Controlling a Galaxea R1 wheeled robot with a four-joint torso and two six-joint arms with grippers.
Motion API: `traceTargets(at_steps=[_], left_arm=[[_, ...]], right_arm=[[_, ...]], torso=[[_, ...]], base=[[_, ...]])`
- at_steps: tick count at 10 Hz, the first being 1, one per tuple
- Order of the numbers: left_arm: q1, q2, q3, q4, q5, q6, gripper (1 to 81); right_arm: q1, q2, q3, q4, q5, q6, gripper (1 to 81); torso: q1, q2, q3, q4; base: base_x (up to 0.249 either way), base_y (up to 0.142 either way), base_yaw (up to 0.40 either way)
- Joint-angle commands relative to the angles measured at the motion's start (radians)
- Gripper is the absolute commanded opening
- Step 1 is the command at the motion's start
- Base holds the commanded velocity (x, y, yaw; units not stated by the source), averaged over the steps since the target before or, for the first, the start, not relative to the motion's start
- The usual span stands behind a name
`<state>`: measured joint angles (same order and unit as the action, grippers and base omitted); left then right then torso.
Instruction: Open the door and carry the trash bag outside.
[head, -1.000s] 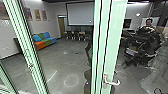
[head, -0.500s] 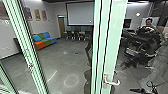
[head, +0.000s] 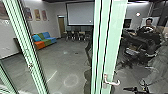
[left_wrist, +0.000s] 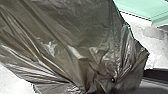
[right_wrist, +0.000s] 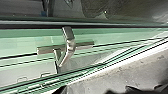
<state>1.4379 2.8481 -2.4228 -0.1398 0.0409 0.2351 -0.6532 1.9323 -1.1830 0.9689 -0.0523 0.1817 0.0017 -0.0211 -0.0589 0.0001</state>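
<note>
Checking grippers first: the right gripper (head: 136, 88) is noted in the lower right corner of the head view, dark, below and to the right of the door handle (head: 112, 82) and apart from it. How far it is open cannot be told. In the right wrist view the handle is seen at close range, left of centre, as a bent metal lever set on a pale green door frame (head: 117, 27), with grey ground toward the lower right corner.

Left gripper: state cannot be told; whether it is clamped on the bag is hidden. The trash bag (left_wrist: 75, 30) is recorded across most of the left wrist view, dark, shiny and creased, its folds drawn together toward the bottom edge. Pale ground (left_wrist: 13, 80) is visible at lower left, and green framing at upper right.

Writing: small white marks are noted at the upper left of the head view, but cannot be read. Wall pictures (head: 37, 15) are hung in the upper left; their content cannot be made out.

Surroundings, head view: a sofa (head: 45, 40) in blue, green and orange is placed left of centre, a white screen (head: 80, 13) at upper centre, chairs (head: 78, 36) below it. A person (head: 149, 23) is seen at upper right, beyond the glass.
</note>
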Motion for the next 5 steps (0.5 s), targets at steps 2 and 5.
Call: traceTargets(at_steps=[2,5], left_arm=[[-0.056,-0.007,0.004,-0.007,0.057,0.003,1.0],[-0.055,-0.004,0.004,-0.007,0.057,-0.002,1.0]], right_arm=[[0.183,0.001,-0.049,0.076,-0.055,0.007,81.1],[0.201,0.049,-0.124,0.162,-0.109,0.010,81.1]], torso=[[0.000,0.000,0.000,0.000],[0.000,0.000,0.000,0.000]], base=[[0.000,0.000,0.000],[0.000,0.000,0.000]])
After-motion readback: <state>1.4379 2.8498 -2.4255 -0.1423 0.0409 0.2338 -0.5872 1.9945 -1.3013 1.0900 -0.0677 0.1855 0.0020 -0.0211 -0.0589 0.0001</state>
